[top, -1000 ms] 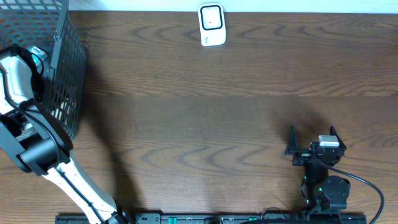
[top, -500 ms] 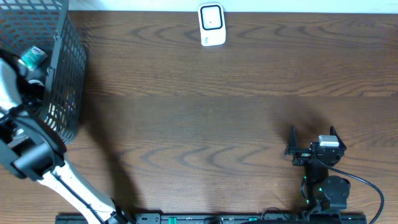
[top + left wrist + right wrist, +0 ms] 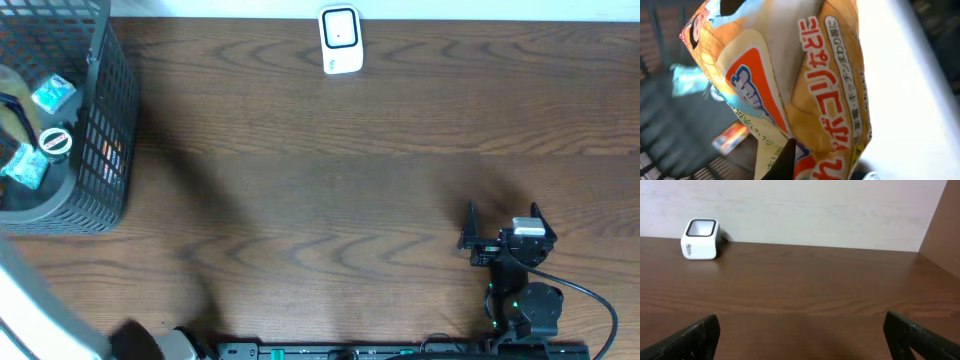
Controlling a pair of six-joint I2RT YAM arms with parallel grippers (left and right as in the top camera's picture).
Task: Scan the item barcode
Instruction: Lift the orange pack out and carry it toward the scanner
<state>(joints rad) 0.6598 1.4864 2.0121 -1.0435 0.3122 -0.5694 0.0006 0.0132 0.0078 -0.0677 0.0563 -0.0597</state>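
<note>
Overhead view: you have a black mesh basket (image 3: 105, 150) at the far-left edge of the table (image 3: 350, 190), with small blue-wrapped packets (image 3: 52, 93) lying inside it.
Scanner: the white barcode scanner (image 3: 340, 41) stands at the table's far edge, well apart from the basket and from both arms.
Item: your orange packet (image 3: 805, 75) with Japanese print fills the left wrist view, close to the lens, with the basket's mesh and contents behind it.
Left gripper (image 3: 788, 166): pressed together on the orange packet's lower edge. You can see one dark fingertip (image 3: 785, 159) overlapping the wrapper, and the other is hidden.
Right gripper (image 3: 501, 225): spread wide and holding nothing, low over the table near its front-right part, pointing toward the far edge.
Right wrist view: you see a finger at each bottom corner, bare wood between them, and the scanner ahead on the left.
</note>
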